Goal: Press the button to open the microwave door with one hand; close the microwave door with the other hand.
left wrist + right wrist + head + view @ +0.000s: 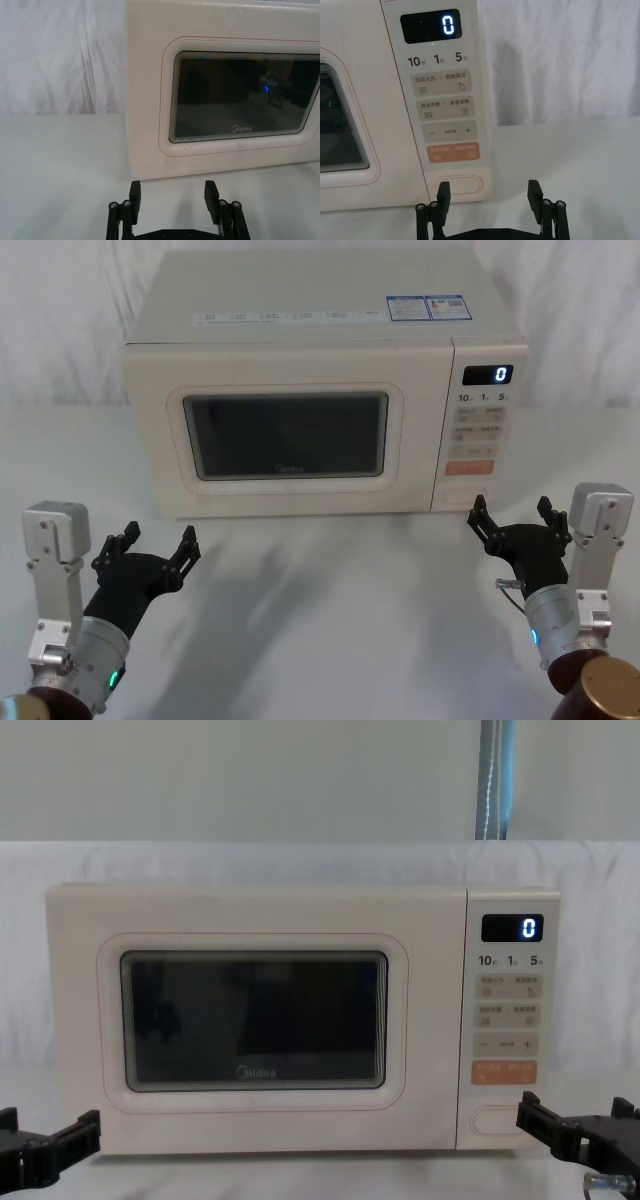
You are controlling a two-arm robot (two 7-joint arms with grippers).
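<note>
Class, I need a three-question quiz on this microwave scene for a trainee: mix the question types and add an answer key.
1. True or false: the microwave door is shut.
2. Which gripper is nearer the button? A) left gripper B) right gripper
3. Fill in: the display above the keys reads ___.

Key:
1. True; the door sits flush with the front.
2. B; the right gripper hangs open just before the button at the panel's foot, while the left gripper hangs open before the door's left end.
3. 0
</note>
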